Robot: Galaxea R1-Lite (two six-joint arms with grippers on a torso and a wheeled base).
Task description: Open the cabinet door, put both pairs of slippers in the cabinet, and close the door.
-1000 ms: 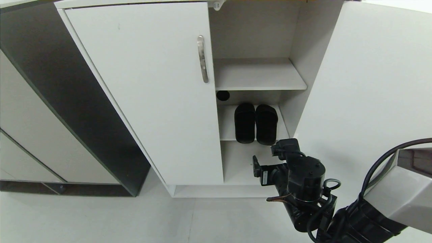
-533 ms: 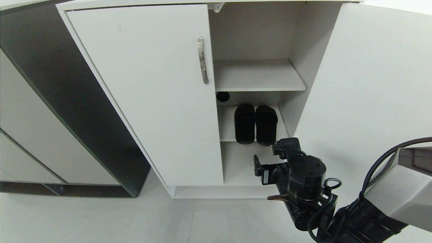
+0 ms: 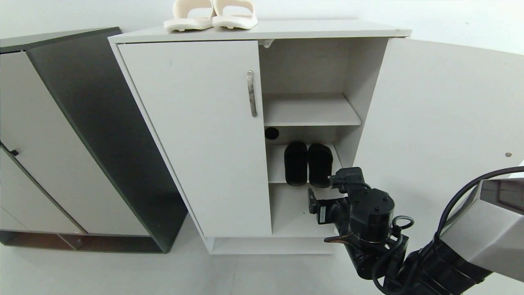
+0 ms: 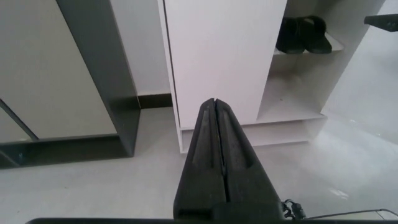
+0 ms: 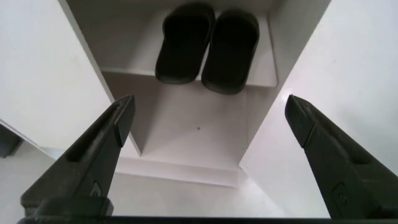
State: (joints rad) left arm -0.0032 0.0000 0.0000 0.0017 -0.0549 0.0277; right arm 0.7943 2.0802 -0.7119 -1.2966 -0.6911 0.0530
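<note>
Sitting on cabinet shelf [image 3: 275, 166]: black slippers [image 3: 308, 164]; right tool [image 3: 327, 189] spread, nearby.

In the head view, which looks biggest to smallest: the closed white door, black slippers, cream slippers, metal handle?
1. closed white door
2. cream slippers and black slippers: look alike; the cream pair is cut off at the picture's edge, so I won't rank them.
3. metal handle

black pincer [image 3: 327, 187], grey casing [image 3: 487, 229] — looped cables [image 3: 403, 223]

Head view shifted — 2 cream slippers [image 3: 211, 14] appear.
</note>
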